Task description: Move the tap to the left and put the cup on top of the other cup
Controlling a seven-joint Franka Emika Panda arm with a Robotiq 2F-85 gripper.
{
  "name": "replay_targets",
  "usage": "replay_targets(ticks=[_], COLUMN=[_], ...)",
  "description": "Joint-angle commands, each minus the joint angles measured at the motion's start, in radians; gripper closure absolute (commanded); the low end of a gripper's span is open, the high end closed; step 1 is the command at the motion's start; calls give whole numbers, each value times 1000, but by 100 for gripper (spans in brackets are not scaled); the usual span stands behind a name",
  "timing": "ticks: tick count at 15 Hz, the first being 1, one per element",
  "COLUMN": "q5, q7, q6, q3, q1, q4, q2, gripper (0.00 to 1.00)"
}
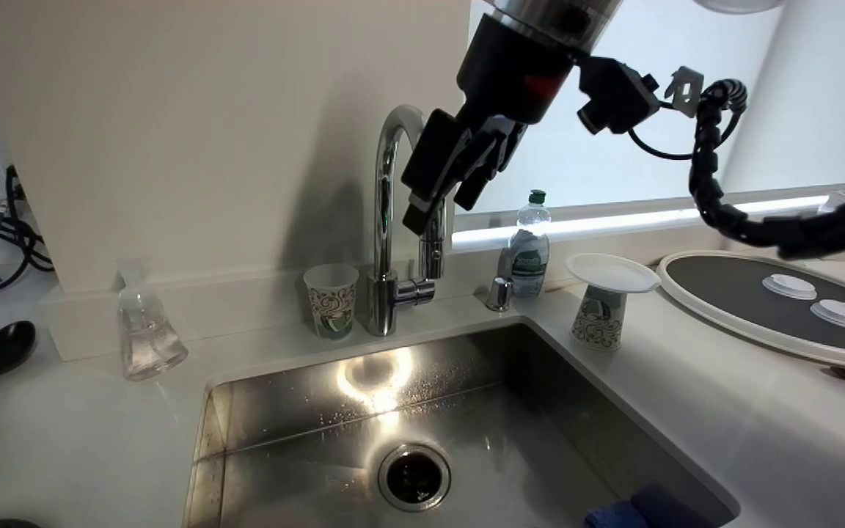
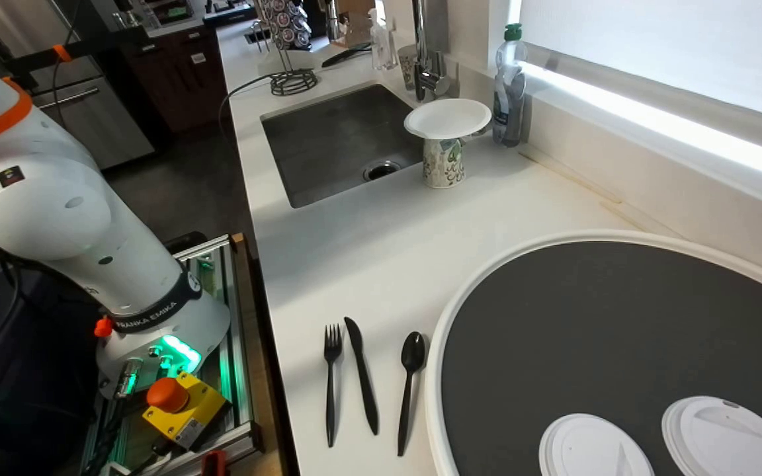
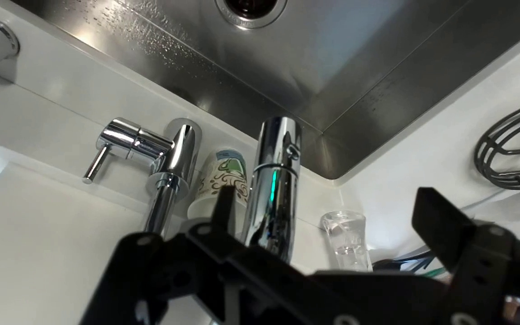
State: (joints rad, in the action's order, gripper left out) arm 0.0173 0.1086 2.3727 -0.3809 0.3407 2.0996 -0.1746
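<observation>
The chrome tap (image 1: pixel 383 213) stands behind the sink, its arched spout (image 3: pixel 272 198) hanging to the right of its post in an exterior view. My gripper (image 1: pixel 440 208) is open at the spout. In the wrist view the spout shows between the spread fingers (image 3: pixel 438 221), close to the left one; contact cannot be told. Just left of the tap's base, the cup (image 1: pixel 333 302), a patterned paper one, stands upright and open-topped. The other cup (image 1: pixel 598 319), similarly patterned, is on the counter right of the sink, a wide white plate (image 2: pixel 447 119) lying on its top.
In front of the tap lies the steel sink (image 1: pixel 430 411). Behind it are a dish-soap bottle (image 1: pixel 529 253) and a short chrome fitting (image 1: pixel 499 295). A clear bottle (image 1: pixel 147 334) stands left; a round tray (image 2: pixel 586 317) bearing lids is right. Black cutlery (image 2: pixel 362 380) lies nearby.
</observation>
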Motion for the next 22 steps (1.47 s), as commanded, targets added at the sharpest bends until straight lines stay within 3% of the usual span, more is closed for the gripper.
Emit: replay_targets(ticks=[1,13,22], q5=[54,241,341], q7=[72,257,302], q6=[19,23,44], q3=[-13,-20,-7], q1=[-11,-19,-32], q4=[15,-5,-26], q2=[12,75,105], gripper=[0,0,0])
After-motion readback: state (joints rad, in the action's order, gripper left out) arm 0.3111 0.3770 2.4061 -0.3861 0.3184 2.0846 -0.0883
